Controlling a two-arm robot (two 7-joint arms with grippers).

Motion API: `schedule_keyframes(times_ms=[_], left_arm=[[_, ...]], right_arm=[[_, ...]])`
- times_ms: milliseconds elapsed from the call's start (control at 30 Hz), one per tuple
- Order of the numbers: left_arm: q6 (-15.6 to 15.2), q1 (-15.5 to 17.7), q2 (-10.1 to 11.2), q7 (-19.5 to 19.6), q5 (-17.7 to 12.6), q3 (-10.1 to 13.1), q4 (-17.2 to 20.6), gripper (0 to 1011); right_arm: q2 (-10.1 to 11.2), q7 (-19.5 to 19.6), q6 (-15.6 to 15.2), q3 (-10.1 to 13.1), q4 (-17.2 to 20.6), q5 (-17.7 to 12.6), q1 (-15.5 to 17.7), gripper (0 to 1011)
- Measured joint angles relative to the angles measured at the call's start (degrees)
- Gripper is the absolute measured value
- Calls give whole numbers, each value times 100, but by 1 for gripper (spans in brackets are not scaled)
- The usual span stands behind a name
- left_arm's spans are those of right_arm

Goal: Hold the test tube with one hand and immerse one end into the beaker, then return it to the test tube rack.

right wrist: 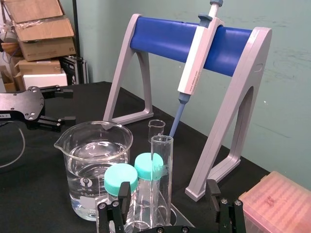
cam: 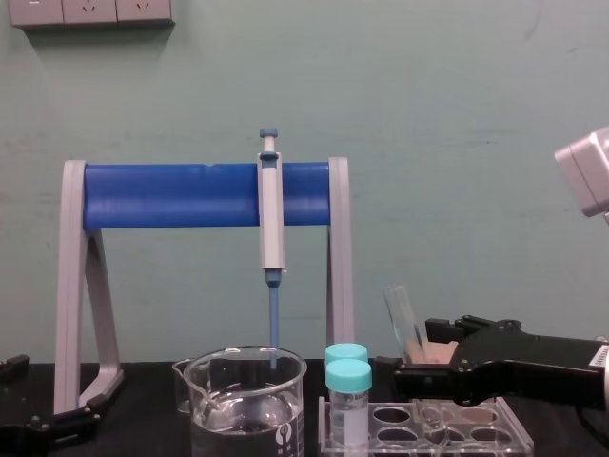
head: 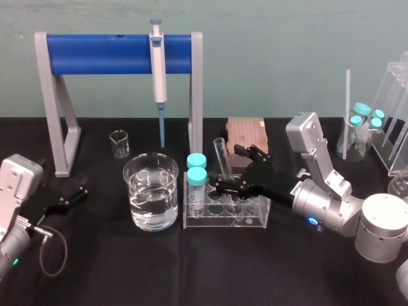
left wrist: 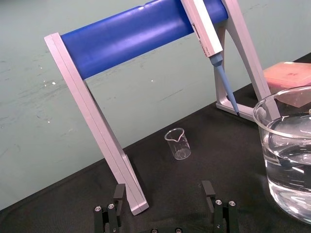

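Reading progress as ambiguous, dip done or not: test tube (head: 220, 156) leaned in the test tube rack (head: 255, 220), 3 o'clock of the beaker (head: 136, 191), right hand (head: 225, 169) spread around it without pinching, left hand (head: 81, 190) spread, parked at the beaker's 9 o'clock.

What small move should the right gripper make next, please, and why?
Probably close the right gripper on the test tube. Its jaws stand open on either side of the tube, which leans in the test tube rack, not yet lifted toward the beaker. The left gripper rests open at the far left.
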State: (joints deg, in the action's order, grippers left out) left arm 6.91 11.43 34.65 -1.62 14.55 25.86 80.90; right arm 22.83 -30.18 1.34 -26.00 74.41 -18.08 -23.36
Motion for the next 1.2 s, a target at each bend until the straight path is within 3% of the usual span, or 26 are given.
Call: schedule_keyframes(times_ms=[233,400,833,1067,1200], left_arm=[[0,0,0,0,0,0,0,1000],[0,0,0,0,0,0,0,1000],[0,0,0,0,0,0,0,1000],[0,0,0,0,0,0,0,1000],[0,0,0,0,0,0,0,1000]], right_arm=[[3,6,4,0,2,-8,3,1002],[6,7,4,0,6,-12,6,908],[8,7,4,0,11,-20,9,549],[8,6,3,0,11,-20,9,283],[8,5,3,0,11,-21,9,226]])
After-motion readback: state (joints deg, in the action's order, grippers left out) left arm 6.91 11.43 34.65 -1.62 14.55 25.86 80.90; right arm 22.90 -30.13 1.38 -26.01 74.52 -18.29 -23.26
